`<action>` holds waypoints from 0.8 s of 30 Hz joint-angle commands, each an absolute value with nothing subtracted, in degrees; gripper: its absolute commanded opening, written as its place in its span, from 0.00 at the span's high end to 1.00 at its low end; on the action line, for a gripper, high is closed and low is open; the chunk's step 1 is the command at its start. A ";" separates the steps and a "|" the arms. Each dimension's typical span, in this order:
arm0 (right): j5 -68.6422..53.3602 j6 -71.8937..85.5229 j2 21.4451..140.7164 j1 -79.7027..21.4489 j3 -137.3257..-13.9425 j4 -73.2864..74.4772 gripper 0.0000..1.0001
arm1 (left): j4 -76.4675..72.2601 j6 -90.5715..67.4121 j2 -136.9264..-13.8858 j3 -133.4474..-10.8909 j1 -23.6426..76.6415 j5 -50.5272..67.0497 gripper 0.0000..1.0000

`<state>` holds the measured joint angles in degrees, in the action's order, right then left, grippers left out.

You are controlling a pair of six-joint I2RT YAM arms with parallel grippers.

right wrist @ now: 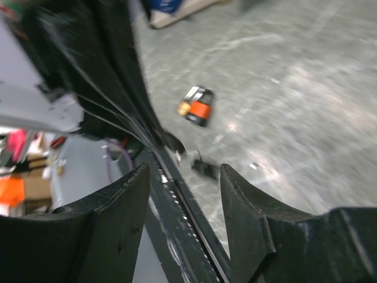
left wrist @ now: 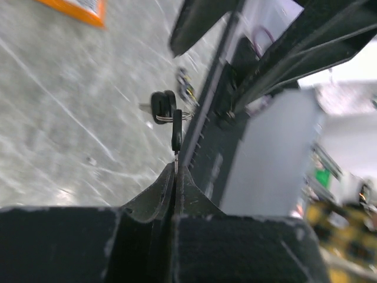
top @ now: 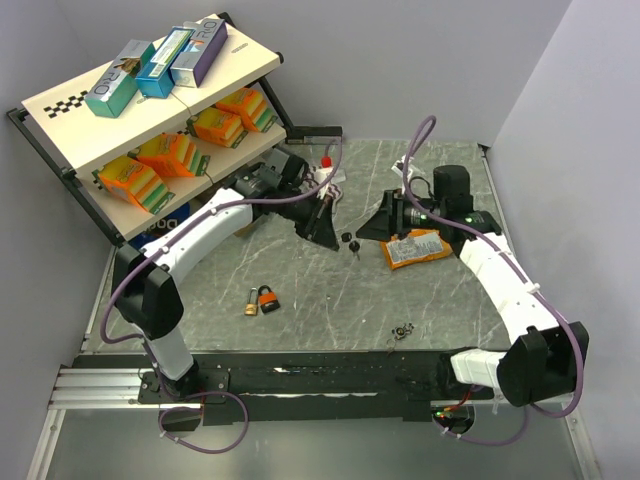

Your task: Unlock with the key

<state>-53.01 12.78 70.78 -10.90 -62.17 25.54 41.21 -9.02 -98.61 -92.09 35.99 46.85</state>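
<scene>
1. Top external view is showing the left arm reaching out over the middle of the desk [top: 450,310], with the right arm coming in from the right edge to meet it.
2. The left claw [left wrist: 175,171] is sitting fully closed, and its tips are pinching the thin blade of a black-headed key [left wrist: 177,131]. A second black key on the same ring is hanging just beside it.
3. The key is sitting over the desk's middle, slightly toward the far edge, between the two claws.
4. The right claw [right wrist: 182,174] is standing open and gripping nothing. The desk's dark edge is running through the gap between the right claw's fingers, and the key is showing just beyond its tips.
5. The orange padlock [top: 268,298] is lying flat toward the near left part of the desk, well apart from both claws. A small brass lock [top: 250,304] is touching its left side.
6. An orange packet [top: 415,248] is lying right of the middle, partly under the right arm.
</scene>
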 commanded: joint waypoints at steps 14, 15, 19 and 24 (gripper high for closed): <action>-64.24 11.95 75.15 -16.08 -64.86 19.16 0.52 | 47.29 -4.83 -99.23 -94.83 35.68 58.97 0.99; -64.51 11.87 75.23 -16.17 -64.78 19.25 0.53 | 47.02 -4.83 -99.14 -94.83 35.60 58.97 0.99; -65.83 11.78 75.32 -16.43 -64.69 18.64 0.57 | 47.20 -4.83 -99.32 -95.01 35.33 59.50 0.99; -68.02 11.34 76.55 -16.87 -65.56 19.33 0.60 | 46.93 -4.75 -99.75 -95.80 35.16 60.03 0.99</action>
<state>-64.23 13.10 75.61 -16.21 -62.70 20.58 48.25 -5.61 -99.39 -92.66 35.59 56.82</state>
